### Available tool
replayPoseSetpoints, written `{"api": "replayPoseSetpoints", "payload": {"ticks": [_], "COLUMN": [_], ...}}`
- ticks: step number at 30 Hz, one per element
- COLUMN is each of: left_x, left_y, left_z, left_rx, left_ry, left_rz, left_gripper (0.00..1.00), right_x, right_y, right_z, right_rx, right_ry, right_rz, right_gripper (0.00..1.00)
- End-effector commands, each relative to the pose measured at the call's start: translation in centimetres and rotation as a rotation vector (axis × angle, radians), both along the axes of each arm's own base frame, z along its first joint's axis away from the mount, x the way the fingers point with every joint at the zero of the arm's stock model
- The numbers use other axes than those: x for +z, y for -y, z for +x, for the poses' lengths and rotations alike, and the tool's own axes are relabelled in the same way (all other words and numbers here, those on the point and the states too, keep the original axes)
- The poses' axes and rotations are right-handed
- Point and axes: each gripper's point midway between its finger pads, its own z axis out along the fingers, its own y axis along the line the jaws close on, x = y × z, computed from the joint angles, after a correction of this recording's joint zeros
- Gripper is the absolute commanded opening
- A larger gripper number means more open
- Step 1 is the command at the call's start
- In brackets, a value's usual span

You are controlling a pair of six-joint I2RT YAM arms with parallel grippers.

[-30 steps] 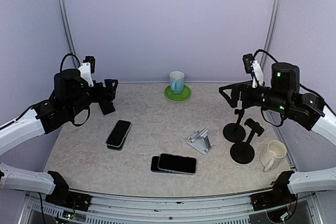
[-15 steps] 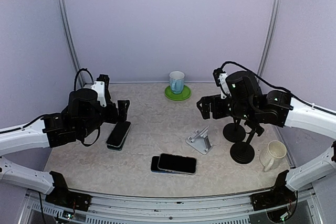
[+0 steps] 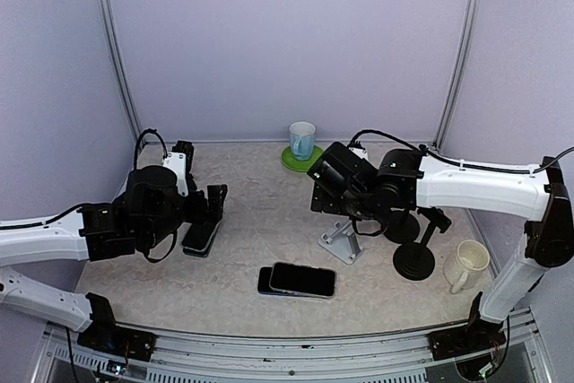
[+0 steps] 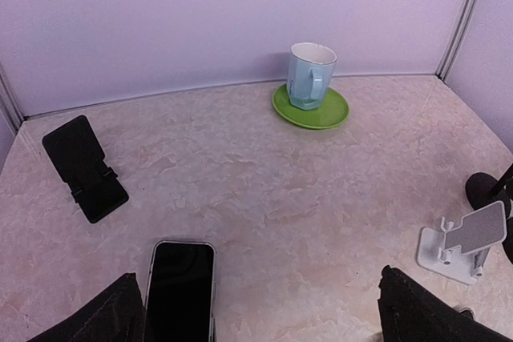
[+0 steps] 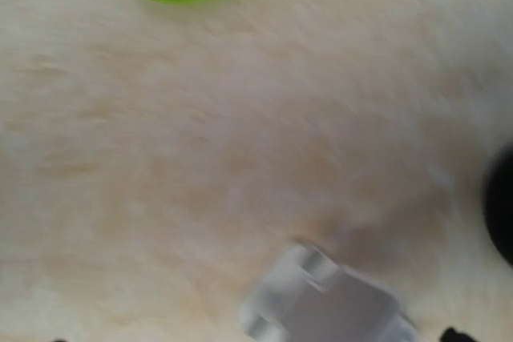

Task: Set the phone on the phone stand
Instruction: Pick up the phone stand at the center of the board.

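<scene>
Both arms had swung inward and down since the earlier frame.

At left, the left gripper (image 3: 213,207) hung high over the table, jaws spread wide and empty. In the wrist view one finger (image 4: 103,316) sat just left of the phone and the other well to its right, so the phone lay off-centre in the gap. It was flat, screen up, on the table (image 3: 260,221), well apart from the stand. It seemed to rest on a second device, though that was hard to tell. The forearm ran in from the left edge, with the wrist pitched forward and down.

Judgement: the gripper needed shifting left until the phone sat midway, then lowering and closing across the narrow sides and lifting level, taking the top device only.

Two more phones (image 3: 298,280) lay at centre front.

The right gripper (image 3: 323,190) hovered just above and behind the white stand (image 3: 341,241), on an arm stretched in from the right with the wrist bent down. Its wrist view was blurred, but the jaws read as wide and held nothing.

Judgement: the stand looked light and could slide, so bracing its base would help.
</scene>
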Motion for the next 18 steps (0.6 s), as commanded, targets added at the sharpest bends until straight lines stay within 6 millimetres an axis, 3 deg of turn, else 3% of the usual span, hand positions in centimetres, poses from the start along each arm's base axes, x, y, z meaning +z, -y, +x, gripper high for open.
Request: {"api": "replayPoseSetpoints", "payload": {"ticks": [1,8,18], "left_x": [0.0,0.1,0.1], "left_y": [-0.5,-0.8,-0.6], "left_z": [-0.4,-0.8,-0.9], "left_rx": [0.013,0.005,0.005], "left_ry": [0.009,0.011,-0.004], "left_rz": [-0.034,-0.044,-0.086], "left_gripper": [0.99,0.99,0.99], "right_x": [-1.1,-2.0,-4.1], "right_y": [3.5,4.7,4.9], "right_z": [-1.6,-2.4,-2.3], "right_rx": [-0.208,-0.251,-0.297], "right_ry": [-0.060,-0.048,-0.066], "right_rz": [0.048,0.181,0.143], "right_gripper": [1.00,0.92,0.74]}}
